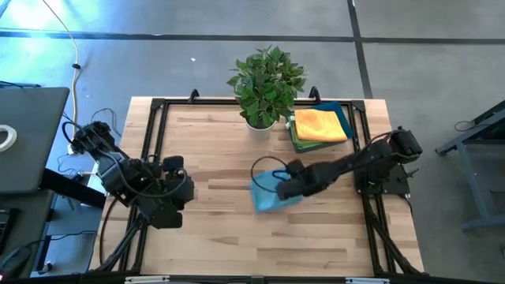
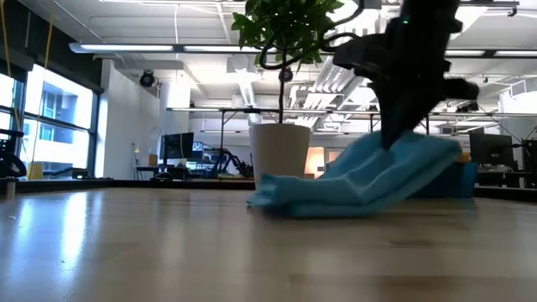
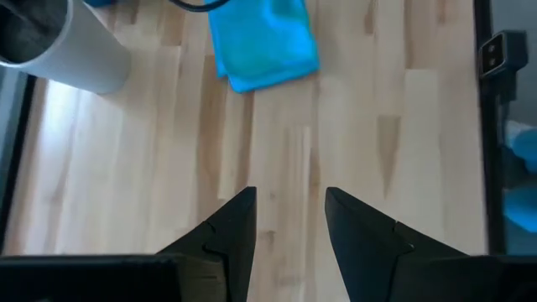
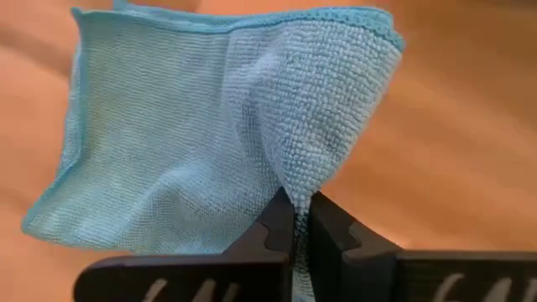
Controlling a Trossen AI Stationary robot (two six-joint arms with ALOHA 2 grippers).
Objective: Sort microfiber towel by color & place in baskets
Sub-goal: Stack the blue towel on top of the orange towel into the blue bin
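A light blue microfiber towel [image 1: 267, 196] lies mid-table, and my right gripper [image 1: 286, 188] is shut on it. In the low view the towel [image 2: 369, 176] slopes up to the gripper, and its lower end rests on the table. At the far right stands the dark teal basket [image 1: 348, 117], with a yellow towel [image 1: 319, 124] lying on a green one [image 1: 303, 145] inside. My left gripper [image 3: 289, 210] hangs open over bare wood at the left, apart from the blue towel [image 3: 264, 42]. My right gripper pinches a gathered ridge of the blue towel [image 4: 295, 178] between its two fingers; how many layers, I cannot tell. The fingers come from above, slanting down. The held part is raised and the cloth drapes down from it, while the towel's other end [image 2: 268, 201] stays on the table.
A white plant pot [image 1: 260, 122] with a leafy green plant [image 1: 267, 75] stands at the far edge, just left of the basket. A black frame [image 1: 158, 106] borders the tabletop. Bare wood lies along the near edge and between the two arms.
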